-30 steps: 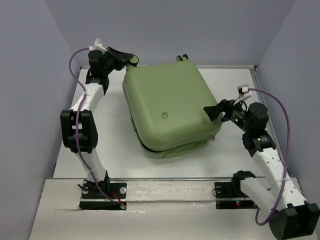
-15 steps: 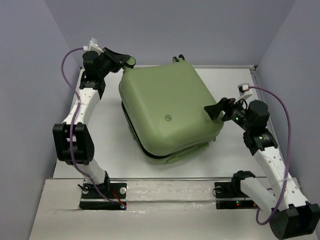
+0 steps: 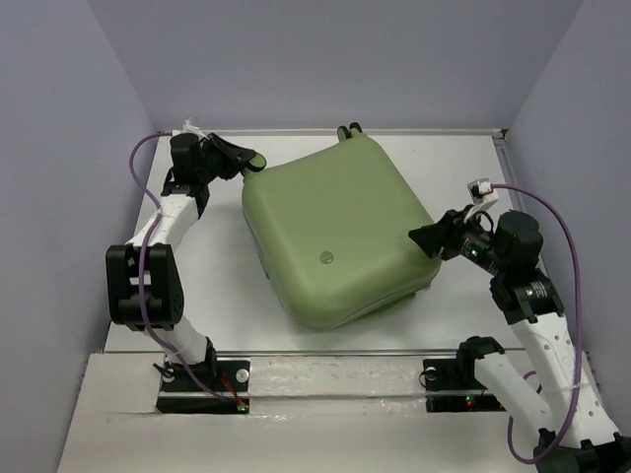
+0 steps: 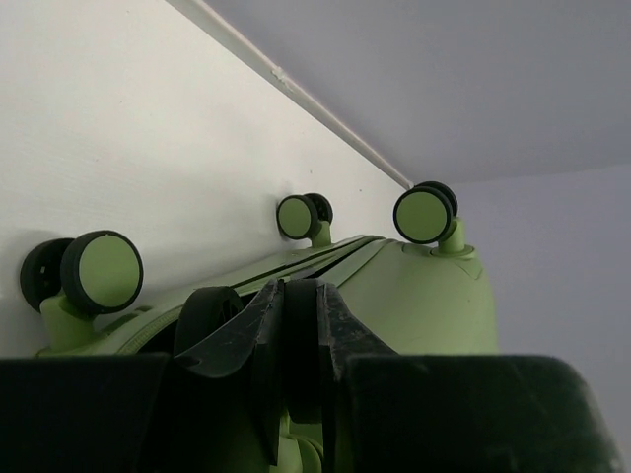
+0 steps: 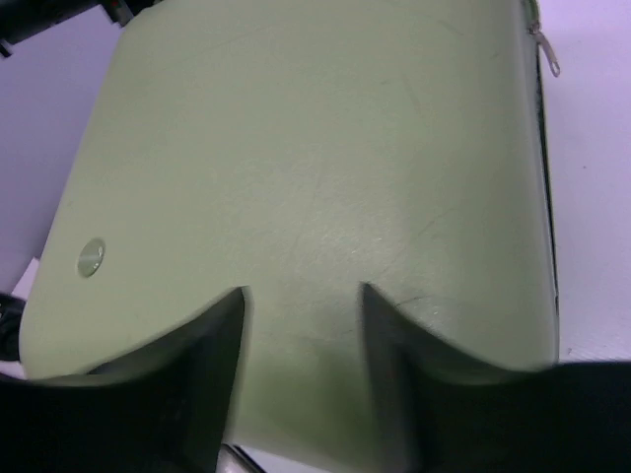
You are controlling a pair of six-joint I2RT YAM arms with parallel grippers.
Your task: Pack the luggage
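The suitcase (image 3: 335,232) lies flat on the counter (image 3: 222,286), between both sets of jaws. The left gripper (image 4: 301,296) seems to pinch its wheeled corner, probably to steer it. The right gripper (image 5: 301,289), jaws spread, sits over the lid's edge, seemingly to steady it.

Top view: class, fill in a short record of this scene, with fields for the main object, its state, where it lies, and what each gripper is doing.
object: light olive-green hard-shell suitcase with a small round logo
state: lid down, lying flat, logo side up
place: white table, set at an angle, wheels toward the far wall
left gripper: jaws almost shut on the suitcase's far-left corner, at the wheel end
right gripper: jaws open at the lid's right corner, holding nothing
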